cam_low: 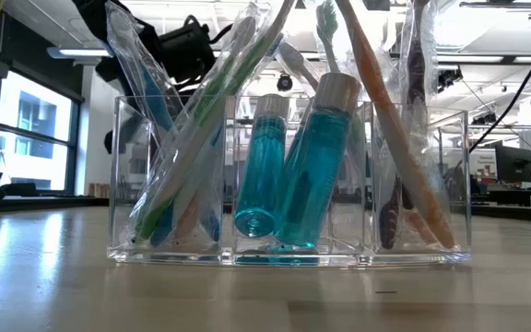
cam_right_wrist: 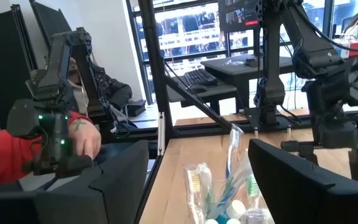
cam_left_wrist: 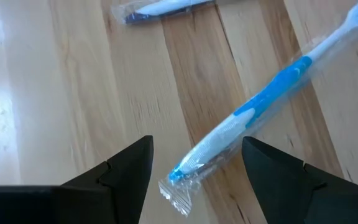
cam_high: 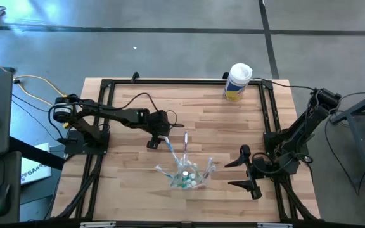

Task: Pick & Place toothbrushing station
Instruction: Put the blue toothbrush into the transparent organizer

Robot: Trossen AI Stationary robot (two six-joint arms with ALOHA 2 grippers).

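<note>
Left gripper spread wide over a wrapped blue toothbrush leaning in the clear holder, not grasping, right gripper open, empty, right of the clear holder.

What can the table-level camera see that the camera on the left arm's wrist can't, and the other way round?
Only the low view shows the clear holder with wrapped toothbrushes and two teal tubes standing in it. Only the left wrist view shows the open left gripper over a wrapped blue toothbrush. Both show the wooden table.
</note>
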